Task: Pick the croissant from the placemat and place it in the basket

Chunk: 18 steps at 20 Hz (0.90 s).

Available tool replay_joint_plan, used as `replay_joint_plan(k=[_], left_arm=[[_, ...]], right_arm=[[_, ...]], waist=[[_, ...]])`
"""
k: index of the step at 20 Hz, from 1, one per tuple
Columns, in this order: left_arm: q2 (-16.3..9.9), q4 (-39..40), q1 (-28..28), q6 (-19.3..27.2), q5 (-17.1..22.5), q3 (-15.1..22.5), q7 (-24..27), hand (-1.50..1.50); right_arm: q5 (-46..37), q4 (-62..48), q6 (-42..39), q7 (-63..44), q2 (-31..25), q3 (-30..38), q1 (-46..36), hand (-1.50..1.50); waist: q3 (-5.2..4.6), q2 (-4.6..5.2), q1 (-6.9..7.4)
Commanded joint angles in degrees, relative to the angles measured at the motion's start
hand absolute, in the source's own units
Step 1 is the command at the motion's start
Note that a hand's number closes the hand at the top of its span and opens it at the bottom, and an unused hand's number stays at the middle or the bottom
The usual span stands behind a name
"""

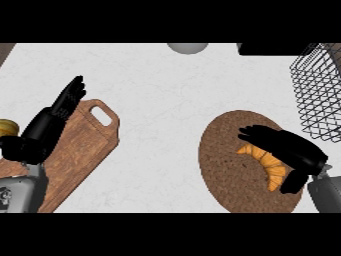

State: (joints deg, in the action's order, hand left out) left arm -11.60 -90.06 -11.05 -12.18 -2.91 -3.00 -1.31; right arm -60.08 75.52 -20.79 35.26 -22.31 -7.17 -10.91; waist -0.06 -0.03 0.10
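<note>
White counter point(165, 100): croissant point(265, 160) on round placemat point(225, 155) at 4 o'clock, right hand point(287, 147) curling over it, grasp seemingly forming. Lift and drop into wire basket point(324, 95) at 2 o'clock remain. Left hand point(55, 117) open, resting at 9 o'clock.

Setting: domestic kitchen.
Surface: pale marbled counter point(165, 100).
Left edge: wooden cutting board point(84, 145) with handle hole.
Right of centre: round woven placemat point(225, 150) bearing a croissant point(265, 160).
Far right corner: black wire basket point(328, 95).
Far edge: grey bowl point(188, 47).
</note>
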Motion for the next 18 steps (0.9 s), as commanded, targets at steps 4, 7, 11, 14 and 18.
replay_joint_plan(k=[4,7,11,14,18], left_arm=[[0.6,-1.5,1.0,-1.0,-0.3,-0.5,-1.1,0.0],[0.0,0.7,0.7,-1.4,0.1,-1.8,1.1,0.0],[3.5,0.3,-0.3,1.5,-2.8,1.5,-0.1,0.0],[2.0,-4.4,3.4,-0.7,-0.7,0.2,-1.2,0.0],[2.7,-3.6,-0.1,-0.2,-0.7,0.5,-3.9,0.0]], right_arm=[[-2.0,-2.3,-0.7,3.8,-0.7,0.6,0.5,-1.5],[-6.2,-7.1,1.7,4.5,-0.4,-3.0,-1.0,1.5],[-7.5,-5.3,2.9,3.5,2.5,-4.5,0.2,1.5],[-9.4,-9.6,7.2,6.2,0.6,-3.1,-0.8,1.5],[-12.0,-8.3,10.9,7.9,1.3,-5.2,-2.0,1.5]], waist=[[0.06,0.02,-0.07],[0.06,0.08,0.03],[0.07,0.06,-0.13],[0.08,0.06,0.17],[0.08,0.09,0.12]])
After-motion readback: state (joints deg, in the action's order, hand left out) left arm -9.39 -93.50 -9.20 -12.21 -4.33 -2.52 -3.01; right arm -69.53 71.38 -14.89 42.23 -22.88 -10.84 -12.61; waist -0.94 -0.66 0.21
